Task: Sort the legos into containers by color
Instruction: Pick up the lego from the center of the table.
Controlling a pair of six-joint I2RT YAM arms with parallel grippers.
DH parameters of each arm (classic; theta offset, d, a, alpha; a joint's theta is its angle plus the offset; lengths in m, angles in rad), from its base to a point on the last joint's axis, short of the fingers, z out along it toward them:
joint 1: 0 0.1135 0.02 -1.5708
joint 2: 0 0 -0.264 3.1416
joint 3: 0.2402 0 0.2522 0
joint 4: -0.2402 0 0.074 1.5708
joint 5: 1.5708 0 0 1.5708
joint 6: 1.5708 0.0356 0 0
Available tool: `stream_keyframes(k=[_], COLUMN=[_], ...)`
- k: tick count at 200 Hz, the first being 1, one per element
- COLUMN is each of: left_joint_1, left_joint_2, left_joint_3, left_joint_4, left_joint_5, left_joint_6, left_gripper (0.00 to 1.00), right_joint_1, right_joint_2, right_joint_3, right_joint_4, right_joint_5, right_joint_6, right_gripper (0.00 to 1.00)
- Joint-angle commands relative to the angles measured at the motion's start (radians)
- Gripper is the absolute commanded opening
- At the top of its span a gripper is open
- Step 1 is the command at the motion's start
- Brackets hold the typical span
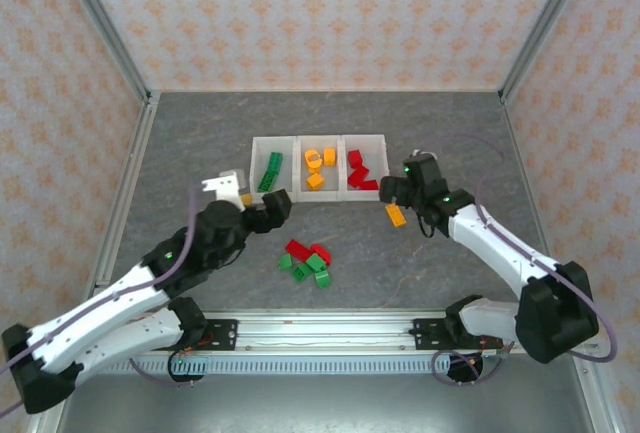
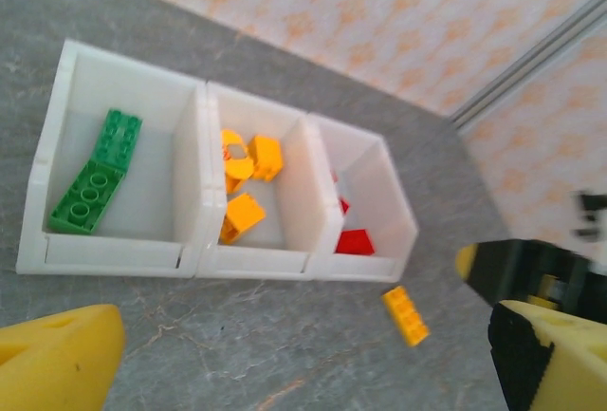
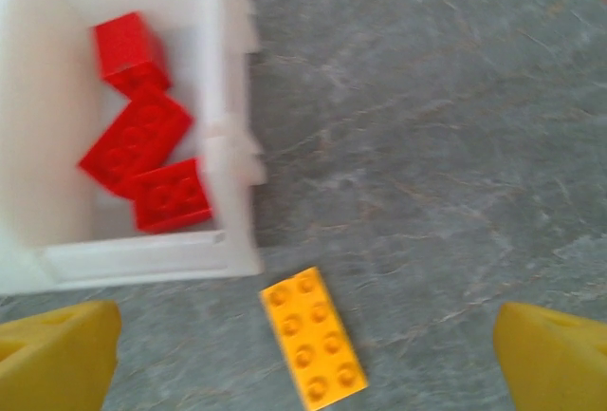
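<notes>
A robot lab's test cell: patterned wallpaper panels across the top and sides of the frame sit in bare aluminium posts, boxing in a grey stone-look tabletop, with a metal mounting rail along the bottom edge.

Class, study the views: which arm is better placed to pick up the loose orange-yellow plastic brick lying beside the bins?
Likely right. The right gripper hangs open over the orange-yellow plastic brick; the left gripper, also open, sits farther off, by the opposite end of the white translucent bins.
</notes>
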State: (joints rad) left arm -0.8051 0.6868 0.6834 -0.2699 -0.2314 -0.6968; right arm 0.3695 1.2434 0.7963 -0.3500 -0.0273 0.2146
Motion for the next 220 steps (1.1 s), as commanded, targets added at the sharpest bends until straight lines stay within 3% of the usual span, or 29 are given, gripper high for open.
stream_keyframes(k=[1, 30, 50, 79, 137, 175, 220], left_joint_1=[0.001, 0.0, 0.0, 0.0, 0.0, 0.0, 0.001], left_joint_2=[-0.113, -0.252, -0.323, -0.364, -0.351, -0.343, -0.339], left_joint_3=[-0.016, -0.03, -0.056, -0.049, -0.048, -0.054, -0.055], left_joint_4=[-0.187, -0.305, -0.266, -0.278, -0.279, -0.272, -0.272], left_joint_5=[0.01, -0.06, -0.061, -0.112, -0.115, -0.12, -0.128], left_joint_6=[0.034, 0.031, 0.054, 0.068, 0.072, 0.072, 0.072], left_gripper=[0.99, 0.99, 0.99, 0.99, 1.0, 0.99, 0.99], right_joint_1=[-0.028, -0.028, -0.027, -0.028, -0.003, 0.06, 0.088], right_joint_2=[0.06, 0.146, 0.217, 0.277, 0.357, 0.388, 0.436], right_joint_3=[0.016, 0.002, -0.001, 0.003, 0.015, 0.035, 0.103], right_joint_4=[-0.037, -0.021, -0.014, -0.007, -0.016, -0.06, -0.113], right_joint_5=[-0.139, -0.224, -0.277, -0.254, -0.324, -0.22, -0.046], right_joint_6=[-0.057, -0.067, -0.066, -0.063, -0.077, -0.066, -0.077], right_gripper=[1.0, 1.0, 1.0, 0.98, 0.76, 0.61, 0.54])
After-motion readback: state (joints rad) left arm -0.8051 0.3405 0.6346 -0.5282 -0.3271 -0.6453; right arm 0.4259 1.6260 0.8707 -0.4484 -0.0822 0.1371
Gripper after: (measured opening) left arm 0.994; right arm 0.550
